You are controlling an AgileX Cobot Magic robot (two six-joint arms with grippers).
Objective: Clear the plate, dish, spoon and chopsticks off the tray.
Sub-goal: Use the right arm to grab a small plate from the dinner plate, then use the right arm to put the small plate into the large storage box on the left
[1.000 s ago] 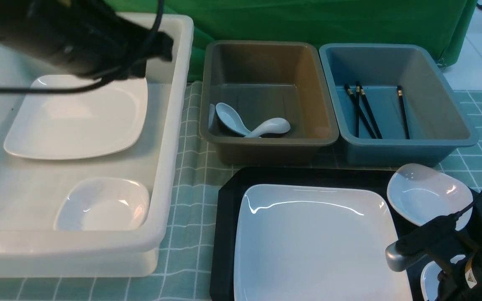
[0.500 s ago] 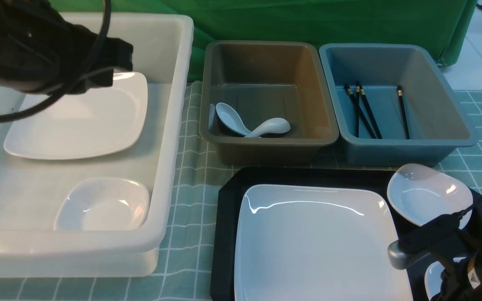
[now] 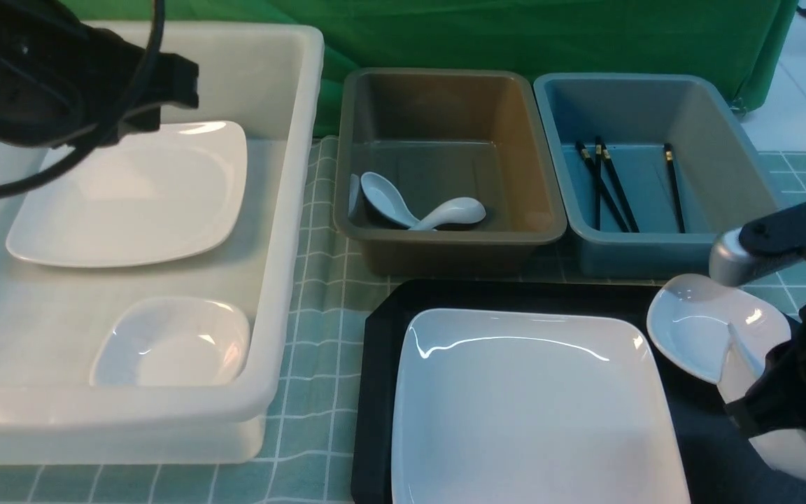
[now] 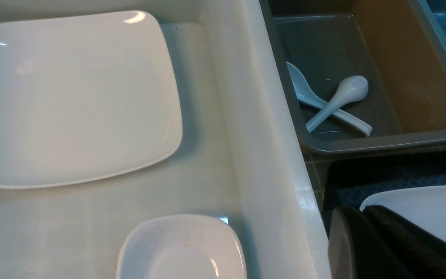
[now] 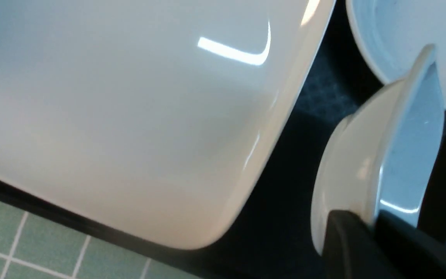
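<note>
the right fingers (image 5: 347,248) are clamped on the rim of a small white dish (image 5: 354,162), one finger on each face, and hold it tilted up on edge over the near right part of the black tray (image 3: 378,364). in the front view the dish (image 3: 788,448) hangs below the right arm and looks clear of the tray floor, though the contact is hard to judge. the plate (image 3: 529,406) lies flat on the tray and fills most of it, just beside the held dish but apart from it. a second dish (image 3: 697,325) sits at the tray's far right corner. the tray rests on a green checked cloth (image 3: 319,280) that covers the surface. the left arm hovers over the far end of the white bin (image 3: 284,210), to the left of the tray; the left fingers (image 4: 393,240) are closed together with nothing between them. a second plate (image 3: 130,196) and a third dish (image 3: 172,343) lie inside the white bin. beyond the tray, the brown bin (image 3: 522,140) holds crossed spoons (image 3: 417,210), and the blue bin (image 3: 725,140) beside it holds black chopsticks (image 3: 609,189).
</note>
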